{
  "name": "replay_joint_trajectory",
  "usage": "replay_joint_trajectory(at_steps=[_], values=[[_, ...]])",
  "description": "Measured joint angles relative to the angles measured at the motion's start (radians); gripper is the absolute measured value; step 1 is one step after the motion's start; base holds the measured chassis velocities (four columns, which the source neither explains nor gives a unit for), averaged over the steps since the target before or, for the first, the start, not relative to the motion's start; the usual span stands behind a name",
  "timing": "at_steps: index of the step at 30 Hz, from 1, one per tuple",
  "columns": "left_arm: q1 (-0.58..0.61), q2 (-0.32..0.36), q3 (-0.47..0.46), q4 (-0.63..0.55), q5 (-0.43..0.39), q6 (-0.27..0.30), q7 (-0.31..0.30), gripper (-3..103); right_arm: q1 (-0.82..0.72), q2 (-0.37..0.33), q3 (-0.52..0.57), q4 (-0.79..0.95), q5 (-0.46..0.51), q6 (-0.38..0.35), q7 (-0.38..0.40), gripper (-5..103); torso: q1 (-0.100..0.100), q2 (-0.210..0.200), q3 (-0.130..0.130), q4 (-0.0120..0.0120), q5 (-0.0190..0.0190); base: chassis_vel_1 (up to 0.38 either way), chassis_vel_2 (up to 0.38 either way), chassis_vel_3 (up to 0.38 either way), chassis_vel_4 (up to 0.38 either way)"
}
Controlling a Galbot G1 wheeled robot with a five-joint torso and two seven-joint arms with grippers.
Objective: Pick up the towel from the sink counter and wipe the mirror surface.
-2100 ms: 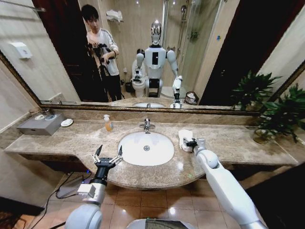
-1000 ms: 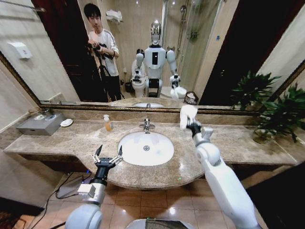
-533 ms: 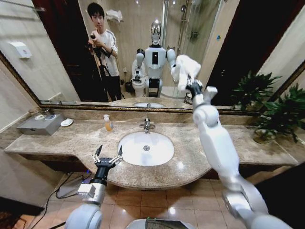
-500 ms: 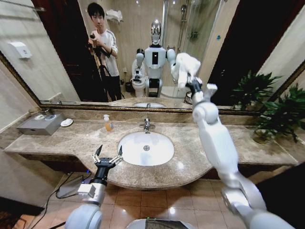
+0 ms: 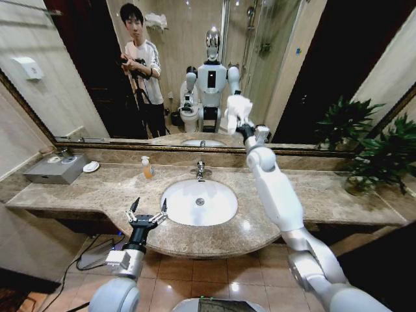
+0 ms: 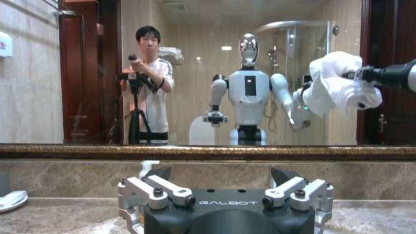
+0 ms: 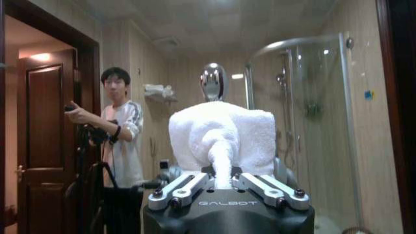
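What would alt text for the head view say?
The right tool holds the white towel up against the mirror above the sink counter. The left tool hovers open at the counter's front edge, beside the basin.

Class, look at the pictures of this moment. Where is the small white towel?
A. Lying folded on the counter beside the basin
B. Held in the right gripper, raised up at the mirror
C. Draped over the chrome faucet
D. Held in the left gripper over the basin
B: the right gripper is shut on the towel, lifted to the mirror above the sink counter, while the left gripper hangs open by the counter's front edge.
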Motion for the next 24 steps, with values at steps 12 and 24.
replay_joint_trajectory(at_steps=[12, 24], values=[[0.0, 0.0, 0.0, 0.0, 0.0, 0.0, 0.0, 100, 0.177, -0.068, -0.045, 0.029, 0.007, -0.059, -0.017, 9, 0.0, 0.0, 0.0, 0.0003, -0.0004, 0.0, 0.0, 0.0, 0.0], [0.0, 0.0, 0.0, 0.0, 0.0, 0.0, 0.0, 100, 0.033, -0.069, -0.071, 0.014, -0.031, -0.054, -0.05, 9, 0.0, 0.0, 0.0, -0.0002, 0.0, 0.0, 0.0, 0.0, 0.0]])
